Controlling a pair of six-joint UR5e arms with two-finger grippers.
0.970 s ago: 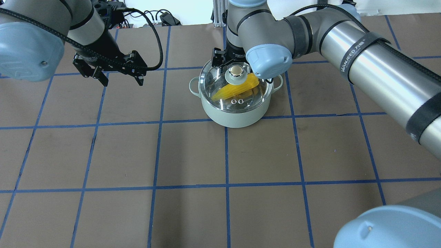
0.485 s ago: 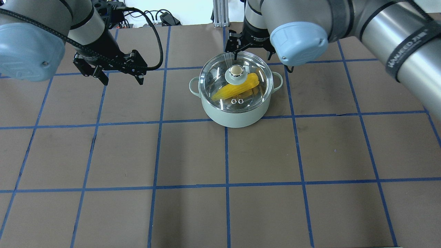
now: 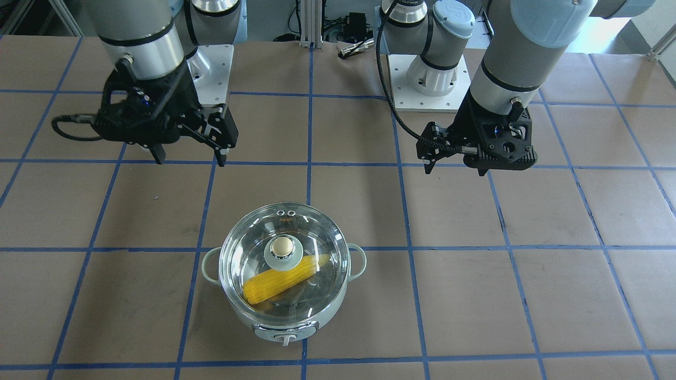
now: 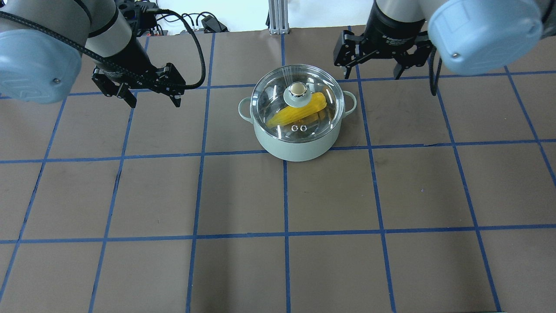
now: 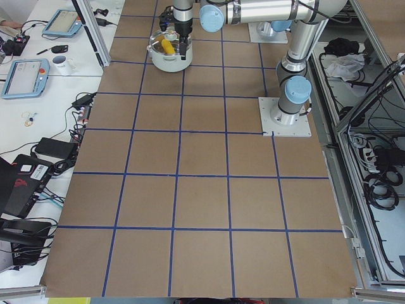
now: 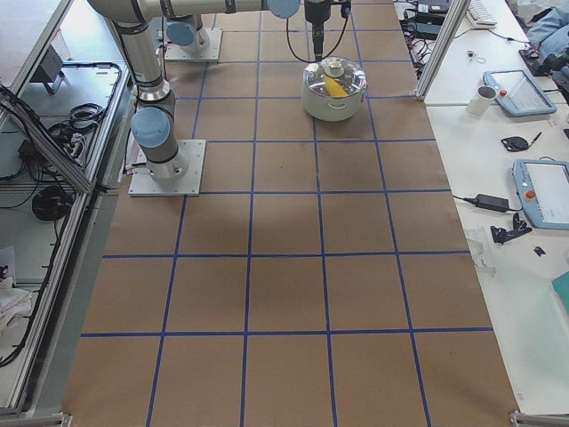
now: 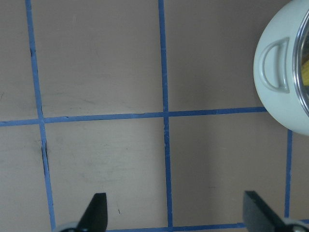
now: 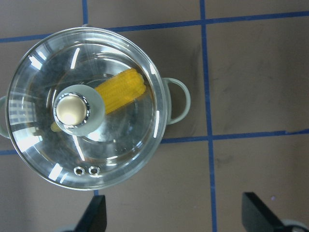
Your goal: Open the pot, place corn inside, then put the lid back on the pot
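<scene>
The pale mint-grey pot (image 4: 297, 145) stands on the table, in the middle of its far half in the overhead view. The clear glass lid (image 4: 269, 95) sits on it, knob up. The yellow corn (image 4: 299, 112) lies inside under the glass. In the front-facing view the pot (image 3: 248, 319), lid (image 3: 317, 237) and corn (image 3: 282, 279) show the same. My right gripper (image 4: 372, 74) is open and empty, raised beside the pot, clear of the lid. Its wrist view looks down on the lid (image 8: 43, 154). My left gripper (image 4: 155, 104) is open and empty, off to the pot's left.
The brown table cover (image 4: 243, 195) has a blue tape grid. An aluminium post (image 4: 276, 17) and cables (image 4: 191, 21) stand at the table's far edge. The pot's loop handle (image 7: 273, 65) shows at the right edge of the left wrist view.
My right gripper has left the lid knob and moved up and away to the right. The lid stays on the pot. My left arm has not moved.
</scene>
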